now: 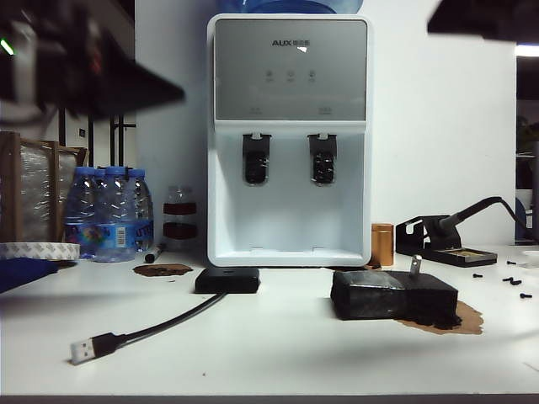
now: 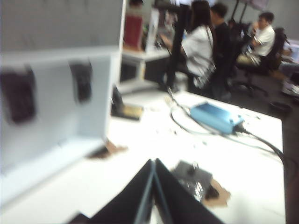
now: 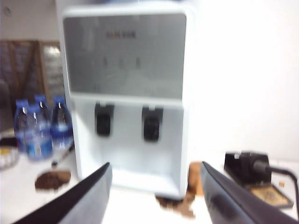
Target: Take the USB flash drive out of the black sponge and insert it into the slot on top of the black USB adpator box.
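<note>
- The USB flash drive [image 1: 415, 264] stands upright in the black sponge [image 1: 393, 295], lower right on the worktop [image 1: 278, 345].
- The black USB adpator box [image 1: 227, 280] lies left of centre.
- The left end effector [image 2: 153, 186] is clenched, empty.
- The right end effector [image 3: 156, 196] is released, empty.

You see the USB flash drive [image 1: 415, 263] standing upright in the black sponge [image 1: 392, 295], well right of the flat black USB adpator box [image 1: 227, 280].
</note>
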